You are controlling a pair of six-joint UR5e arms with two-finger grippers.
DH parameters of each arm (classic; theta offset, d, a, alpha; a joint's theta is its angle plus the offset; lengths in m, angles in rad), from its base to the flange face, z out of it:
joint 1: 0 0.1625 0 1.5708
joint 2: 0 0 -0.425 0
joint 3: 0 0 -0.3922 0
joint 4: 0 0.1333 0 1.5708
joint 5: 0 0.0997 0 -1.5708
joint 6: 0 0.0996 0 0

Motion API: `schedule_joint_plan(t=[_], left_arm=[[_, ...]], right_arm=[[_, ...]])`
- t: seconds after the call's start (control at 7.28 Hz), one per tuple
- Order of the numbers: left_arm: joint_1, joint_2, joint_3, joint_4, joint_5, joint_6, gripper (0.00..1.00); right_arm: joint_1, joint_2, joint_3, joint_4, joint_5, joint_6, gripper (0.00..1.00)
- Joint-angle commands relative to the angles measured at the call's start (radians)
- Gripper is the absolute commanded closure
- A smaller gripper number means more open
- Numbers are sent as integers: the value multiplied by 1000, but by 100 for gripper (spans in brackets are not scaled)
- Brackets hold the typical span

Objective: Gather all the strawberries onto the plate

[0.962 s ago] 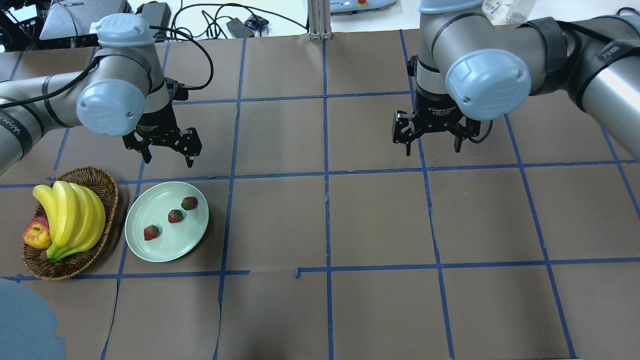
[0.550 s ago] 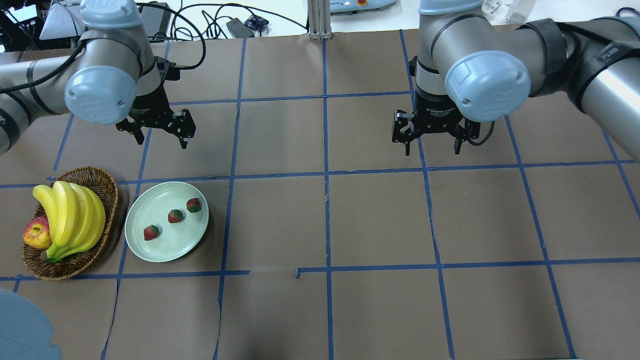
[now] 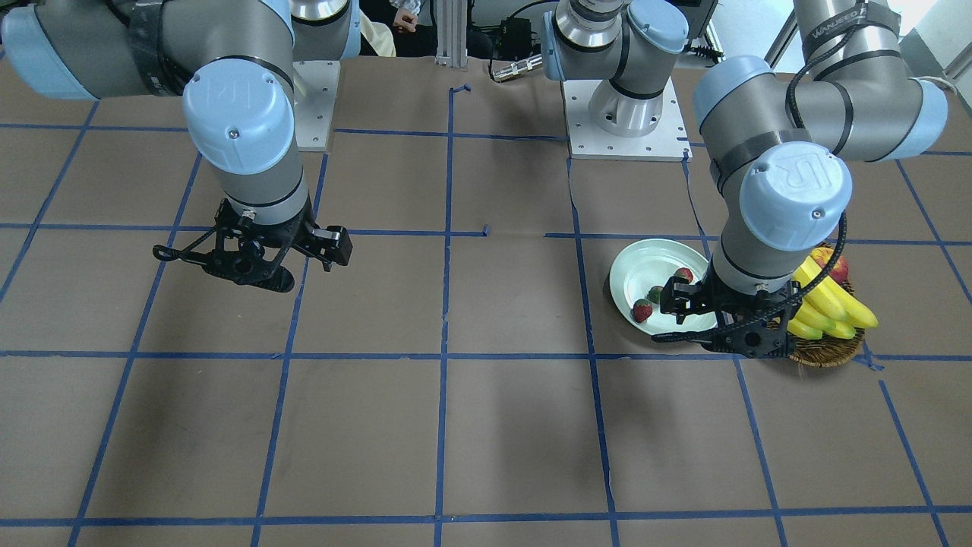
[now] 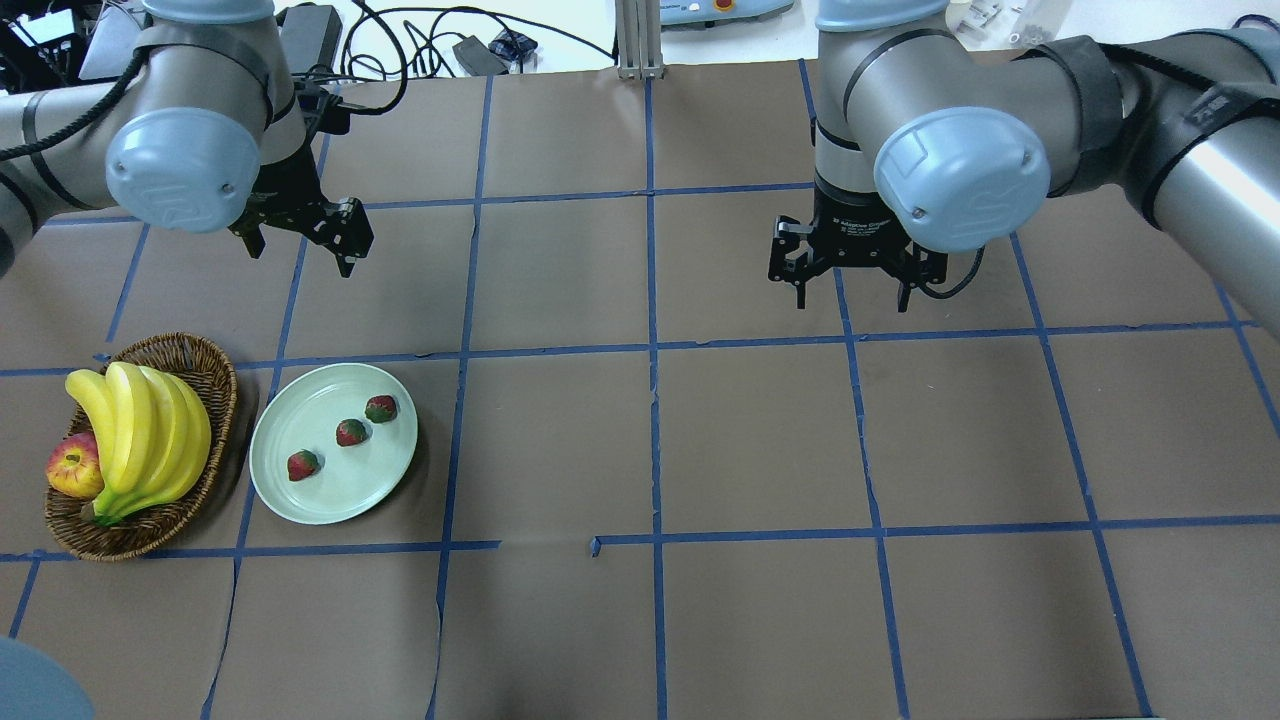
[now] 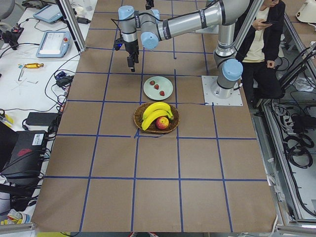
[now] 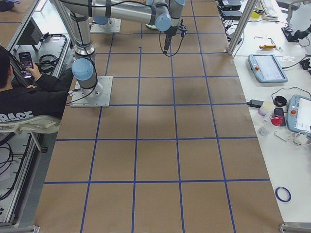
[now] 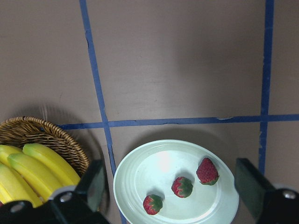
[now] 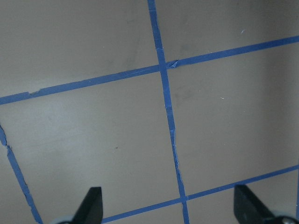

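Observation:
Three small red strawberries [image 4: 381, 408] [image 4: 351, 432] [image 4: 303, 465] lie in a row on the pale mint-green plate [image 4: 335, 495] at the left of the table. They also show in the left wrist view [image 7: 207, 171] on the plate [image 7: 154, 165]. My left gripper [image 4: 300, 252] is open and empty. It hangs above the table beyond the plate's far edge and touches nothing. My right gripper [image 4: 851, 298] is open and empty over bare table at the right of centre. In the front view the left gripper [image 3: 714, 327] partly hides the plate [image 3: 634, 273].
A brown wicker basket [image 4: 205, 365] with bananas [image 4: 140, 430] and a red apple [image 4: 72, 468] stands just left of the plate. Blue tape lines cross the brown table cover. Cables and devices lie past the far edge. A person [image 5: 261, 34] sits by the robot's base.
My left gripper has moved away from the plate, toward the table's far left. My right gripper has shifted slightly left. The strawberries and plate have not moved.

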Motion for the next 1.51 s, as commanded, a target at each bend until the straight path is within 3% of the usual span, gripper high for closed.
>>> schedule_joint_plan(t=[0.0, 0.27, 0.55, 0.96, 1.24, 1.37], left_arm=[[-31, 31, -8, -62, -228, -104, 0], [-89, 118, 9, -259, -224, -168, 0], [-91, 154, 3, -304, -188, -166, 0], [-80, 198, 45, -192, -162, -185, 0], [-54, 198, 51, -201, -96, -171, 0], [-50, 198, 60, -242, -93, -175, 0]], right_arm=[[-5, -2, -15, 21, -3, -20, 0], [-23, -21, -30, 35, -22, -30, 0], [-34, -35, -106, 93, 24, -49, 0], [-23, -65, -151, 161, 26, -84, 0], [-20, -62, -136, 146, 32, -217, 0], [-20, -62, -122, 117, 90, -218, 0]])
